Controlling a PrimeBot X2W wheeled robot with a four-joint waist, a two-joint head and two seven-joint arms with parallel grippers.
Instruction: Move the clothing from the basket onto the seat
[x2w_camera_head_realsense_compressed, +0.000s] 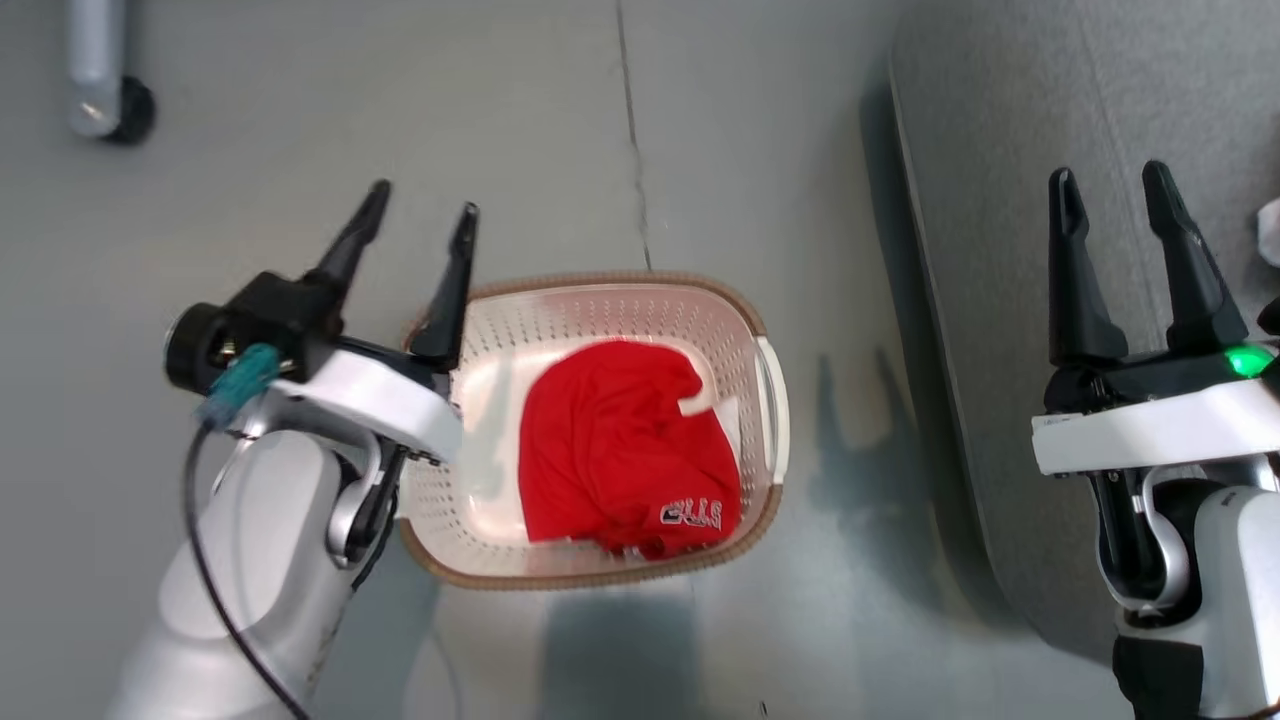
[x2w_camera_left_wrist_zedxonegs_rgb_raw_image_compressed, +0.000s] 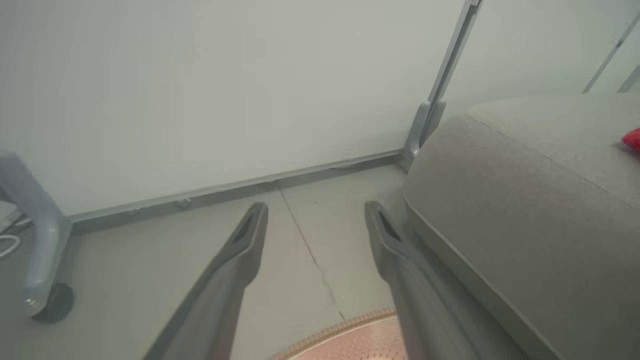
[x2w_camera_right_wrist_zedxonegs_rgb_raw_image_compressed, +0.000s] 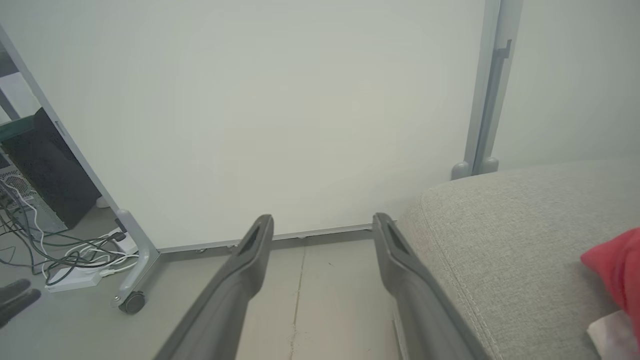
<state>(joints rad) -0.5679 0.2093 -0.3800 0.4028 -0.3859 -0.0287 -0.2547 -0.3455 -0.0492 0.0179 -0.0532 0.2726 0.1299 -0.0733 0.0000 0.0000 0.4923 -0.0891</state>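
Head view: the basket (x2w_camera_head_realsense_compressed: 560, 310) stands on the grey floor (x2w_camera_head_realsense_compressed: 700, 150) at centre frame, with the seat (x2w_camera_head_realsense_compressed: 1000, 300) well apart at 3 o'clock. One red garment (x2w_camera_head_realsense_compressed: 620, 440) lies crumpled inside the basket, towards its 3 o'clock half. The left gripper (x2w_camera_head_realsense_compressed: 425, 198) hangs over the basket's 10 o'clock rim, fingers spread wide with nothing between them. The right gripper (x2w_camera_head_realsense_compressed: 1108, 172) is above the seat, also parted and empty, with a green light (x2w_camera_head_realsense_compressed: 1245, 360) lit at its base.

The wrist views add a second red garment (x2w_camera_right_wrist_zedxonegs_rgb_raw_image_compressed: 615, 265), which lies on the seat at 4 o'clock in the right wrist view. The left wrist view catches a red corner of it at 3 o'clock and the basket's woven rim at 6 o'clock.

Orientation: the basket's long axis runs 9 to 3 o'clock, with a white handle at the 3 o'clock end. The garment inside runs roughly 12 to 6 o'clock, its dark lettering at 5 o'clock and upright in the head view.

Surroundings: a floor seam (x2w_camera_head_realsense_compressed: 632, 130) runs from 12 o'clock down to the basket. A white wall panel (x2w_camera_right_wrist_zedxonegs_rgb_raw_image_compressed: 300, 100) on a castered frame (x2w_camera_right_wrist_zedxonegs_rgb_raw_image_compressed: 132, 302) stands behind, with cables (x2w_camera_right_wrist_zedxonegs_rgb_raw_image_compressed: 50, 250) at 8 o'clock in the right wrist view.
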